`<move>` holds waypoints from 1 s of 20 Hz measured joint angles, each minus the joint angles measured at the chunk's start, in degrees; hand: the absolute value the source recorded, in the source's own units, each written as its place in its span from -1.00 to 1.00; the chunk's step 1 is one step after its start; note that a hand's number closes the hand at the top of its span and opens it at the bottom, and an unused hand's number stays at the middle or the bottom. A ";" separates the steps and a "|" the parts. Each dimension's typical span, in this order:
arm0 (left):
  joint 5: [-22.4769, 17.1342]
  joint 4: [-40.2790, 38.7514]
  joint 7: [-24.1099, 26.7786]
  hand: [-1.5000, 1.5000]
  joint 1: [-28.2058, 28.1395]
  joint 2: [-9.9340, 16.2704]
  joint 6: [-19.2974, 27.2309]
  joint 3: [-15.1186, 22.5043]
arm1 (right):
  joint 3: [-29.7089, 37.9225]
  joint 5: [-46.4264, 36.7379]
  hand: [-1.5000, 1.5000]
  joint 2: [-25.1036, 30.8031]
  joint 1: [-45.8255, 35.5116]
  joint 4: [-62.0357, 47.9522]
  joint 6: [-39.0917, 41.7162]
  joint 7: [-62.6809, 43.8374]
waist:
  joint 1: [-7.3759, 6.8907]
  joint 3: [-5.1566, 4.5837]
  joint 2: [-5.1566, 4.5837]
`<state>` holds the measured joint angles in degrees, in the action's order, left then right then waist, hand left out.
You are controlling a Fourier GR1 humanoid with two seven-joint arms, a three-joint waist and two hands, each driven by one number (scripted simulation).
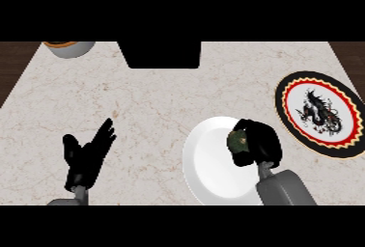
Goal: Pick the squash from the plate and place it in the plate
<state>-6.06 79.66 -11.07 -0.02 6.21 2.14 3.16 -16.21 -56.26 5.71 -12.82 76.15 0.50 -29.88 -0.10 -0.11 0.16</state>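
While our right hand (260,144) curled its fingers around the squash (238,141) over the white plate (210,169), the patterned plate (318,113) lay just right.

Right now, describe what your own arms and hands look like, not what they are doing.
Both forearms are plain grey and rounded, coming in from the lower edge. The right forearm shows most; only a stub of the left forearm is visible. Each ends in a black hand with fingers and a thumb: left hand, right hand. No cables, markings or sleeves show.
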 measured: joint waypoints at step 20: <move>1.80 1.05 -1.56 0.00 1.99 -1.95 -1.14 2.91 | 13.41 -24.14 1.00 -4.88 -30.01 -18.33 -20.25 -32.39 | -4.99 -0.01 -1.55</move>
<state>-4.26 80.71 -12.63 1.97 4.26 1.00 6.07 -2.80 -80.40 0.83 -42.83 57.83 -19.75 -62.27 -5.10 -0.13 -1.39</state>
